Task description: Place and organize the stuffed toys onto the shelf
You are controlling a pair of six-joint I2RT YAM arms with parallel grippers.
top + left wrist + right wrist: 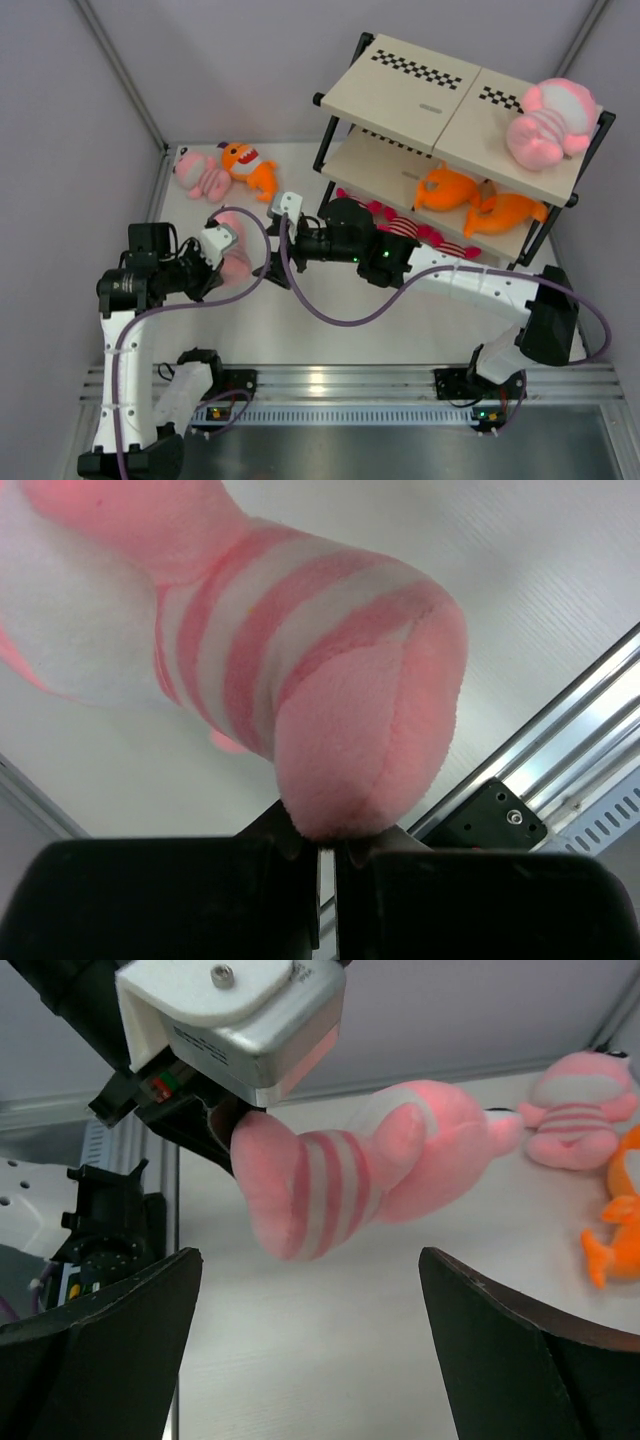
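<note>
My left gripper (220,250) is shut on one end of a big pale-pink striped plush (236,256) and holds it above the table; the left wrist view shows the jaws (327,845) pinching its tip (350,740). My right gripper (272,243) is open wide and empty, facing that plush from the right; in the right wrist view the plush (340,1185) hangs just beyond the fingers (100,1340). The shelf (420,90) holds a pink plush (548,125) on top, two orange fish (450,190) on the middle board and magenta toys (400,225) on the lowest.
A pink striped plush (200,175) and an orange fish (250,168) lie on the table at the back left, also in the right wrist view (580,1110). Grey walls close in the left and back. An aluminium rail (340,385) runs along the near edge.
</note>
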